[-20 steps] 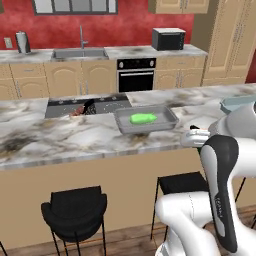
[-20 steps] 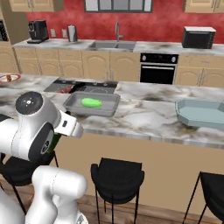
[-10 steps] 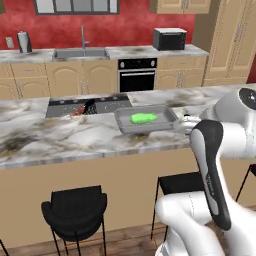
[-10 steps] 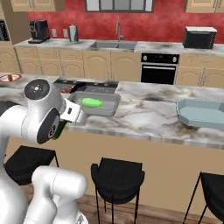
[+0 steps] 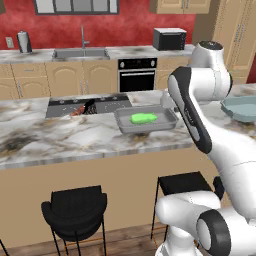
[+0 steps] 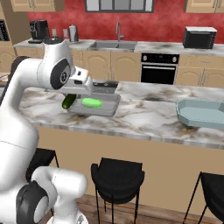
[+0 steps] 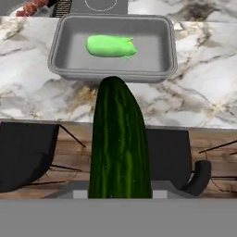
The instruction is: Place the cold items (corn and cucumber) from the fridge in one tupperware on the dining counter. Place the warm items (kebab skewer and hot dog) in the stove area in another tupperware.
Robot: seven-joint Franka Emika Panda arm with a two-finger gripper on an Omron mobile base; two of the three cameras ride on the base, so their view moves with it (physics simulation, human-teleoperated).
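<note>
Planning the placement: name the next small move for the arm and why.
Probably carry the cucumber forward over the grey tupperware before lowering. The gripper holds it short of the near rim, above the counter edge, and the corn already lies inside.

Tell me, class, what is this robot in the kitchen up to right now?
The robot arm's gripper is shut on a dark green cucumber and holds it at the near edge of the marble dining counter, just short of a grey tupperware. A light green item, probably the corn, already lies in that container. A second, bluish tupperware sits further along the counter, with nothing visible inside.
</note>
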